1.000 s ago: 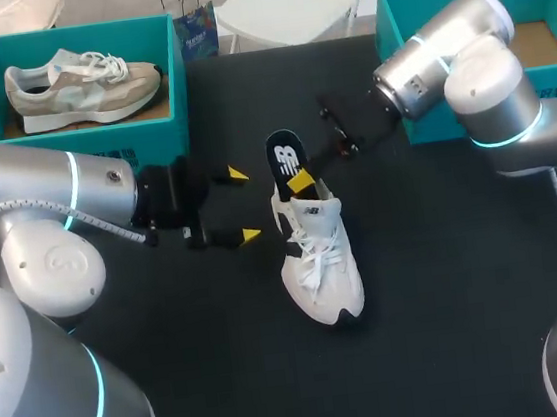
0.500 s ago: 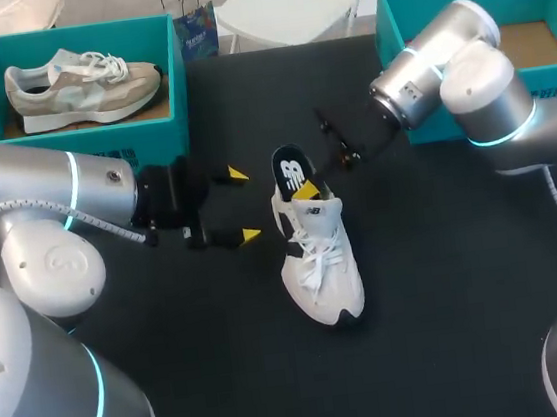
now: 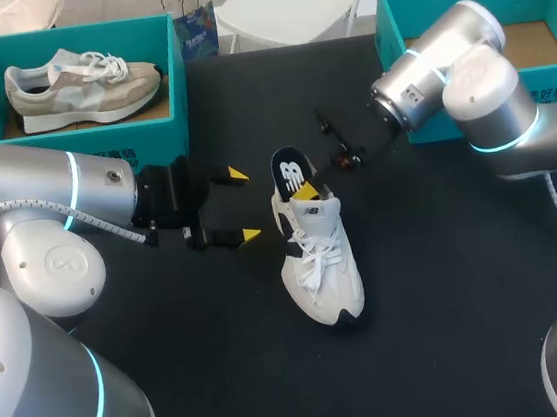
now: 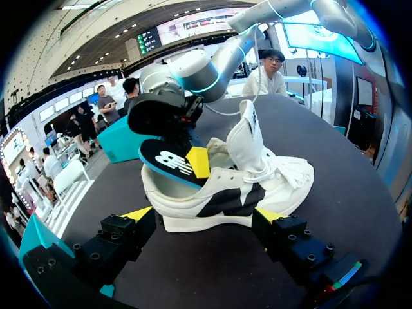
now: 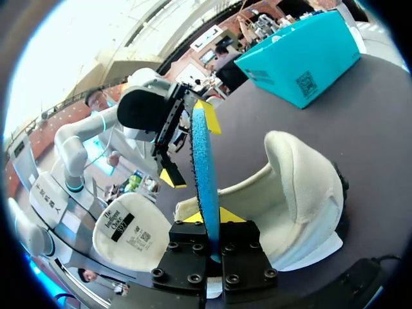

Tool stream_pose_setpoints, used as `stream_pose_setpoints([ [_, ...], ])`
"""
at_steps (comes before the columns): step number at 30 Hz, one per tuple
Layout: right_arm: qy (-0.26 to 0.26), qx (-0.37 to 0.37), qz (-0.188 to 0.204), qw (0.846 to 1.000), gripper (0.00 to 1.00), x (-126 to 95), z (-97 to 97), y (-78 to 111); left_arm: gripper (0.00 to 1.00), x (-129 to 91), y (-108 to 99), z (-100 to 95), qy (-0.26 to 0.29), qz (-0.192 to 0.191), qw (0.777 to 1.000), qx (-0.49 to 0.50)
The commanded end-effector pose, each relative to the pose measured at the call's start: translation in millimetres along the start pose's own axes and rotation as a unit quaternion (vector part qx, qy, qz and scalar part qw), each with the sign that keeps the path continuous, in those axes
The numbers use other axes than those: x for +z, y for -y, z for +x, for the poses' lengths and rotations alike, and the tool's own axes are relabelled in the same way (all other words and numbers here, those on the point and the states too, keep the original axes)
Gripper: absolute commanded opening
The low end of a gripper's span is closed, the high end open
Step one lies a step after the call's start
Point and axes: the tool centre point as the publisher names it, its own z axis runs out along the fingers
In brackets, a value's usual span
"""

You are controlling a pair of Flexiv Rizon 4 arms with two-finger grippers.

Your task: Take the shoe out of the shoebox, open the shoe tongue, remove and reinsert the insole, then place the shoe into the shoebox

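A white shoe lies mid-table with its toe toward the front and its tongue raised. A dark insole with a white logo rises tilted out of the heel opening. My right gripper is shut on the insole, whose blue edge runs up between the yellow tips of the right gripper. My left gripper stands open just left of the heel, apart from the shoe. In its own view the left gripper frames the shoe side-on, with the insole above the heel.
A teal shoebox at the back left holds a beige shoe. A second teal shoebox stands at the back right, behind my right arm. Black tabletop surrounds the shoe.
My right gripper has shut on the insole and brought it slightly down toward the heel. The left arm and the shoe have not moved.
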Motion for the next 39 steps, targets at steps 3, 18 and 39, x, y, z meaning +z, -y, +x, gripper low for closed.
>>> stream_pose_setpoints([
  [3, 0.009, -0.015, 0.009, 1.0, 0.0, -8.4, 5.7, -17.4, 1.0, 0.9, 0.7, -0.8, -0.001, -0.002, 1.0, 0.0],
  [18, 0.003, -0.009, 0.042, 0.999, 0.36, -9.7, -0.5, -12.9, 1.0, 0.9, 0.7, -0.8, -0.001, -0.002, 1.0, 0.0],
  [39, 0.002, 0.024, 0.092, 0.995, 0.0, -2.0, -1.0, 1.2, 1.0, 0.9, 0.7, -0.8, -0.001, -0.002, 1.0, 0.0],
])
